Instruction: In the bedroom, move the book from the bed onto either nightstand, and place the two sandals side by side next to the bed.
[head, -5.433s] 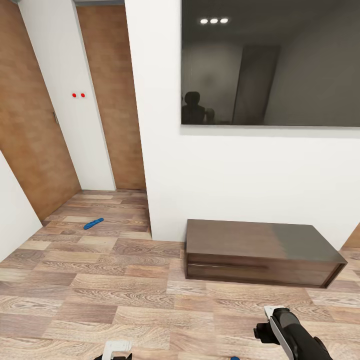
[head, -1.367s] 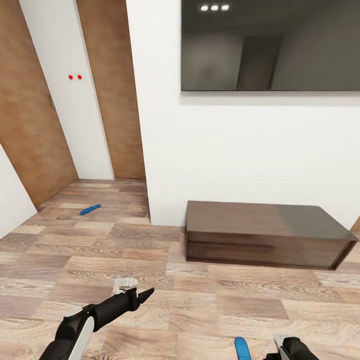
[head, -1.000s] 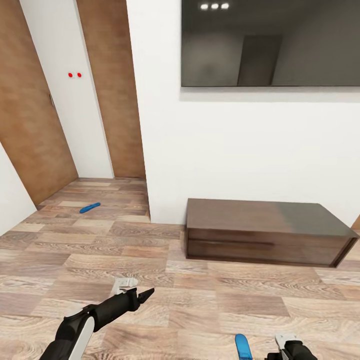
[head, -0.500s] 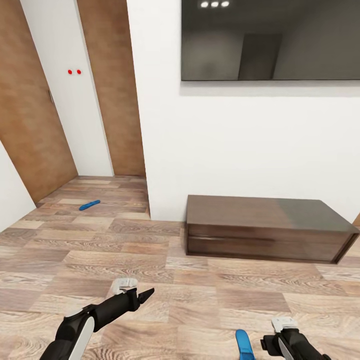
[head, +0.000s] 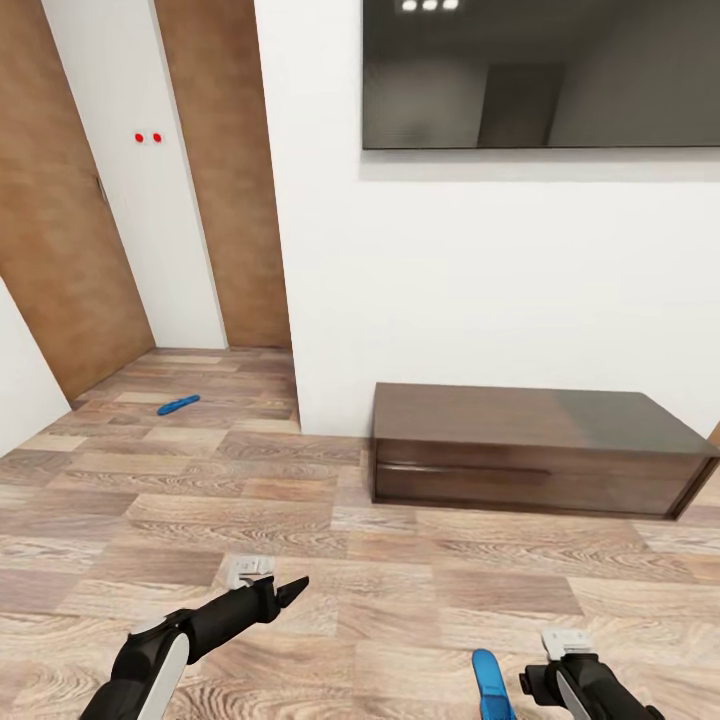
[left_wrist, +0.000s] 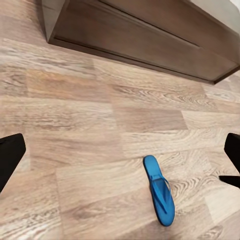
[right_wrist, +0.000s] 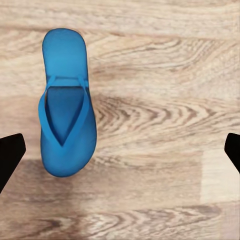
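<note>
A bright blue flat flip-flop sandal (head: 491, 686) lies sole-down on the wood-plank floor (head: 400, 590) right in front of the robot, just beside the right gripper (head: 560, 665), whose wrist view shows the sandal (right_wrist: 66, 102) below widely parted dark fingertips (right_wrist: 11, 155) that hold nothing. The second blue sandal (head: 178, 404) lies well apart, far off on the floor of the passage by the tall brown wooden door panels (head: 60, 230), past the corner of the white wall (head: 450, 280). The left gripper (head: 290, 590) hangs low over bare floor; its wrist view shows its fingertips (left_wrist: 10, 157) spread wide and empty, with the near sandal (left_wrist: 159, 190) ahead. A long low dark-brown cabinet (head: 525, 450) stands against the wall under a large dark wall-mounted screen (head: 540, 75).
</note>
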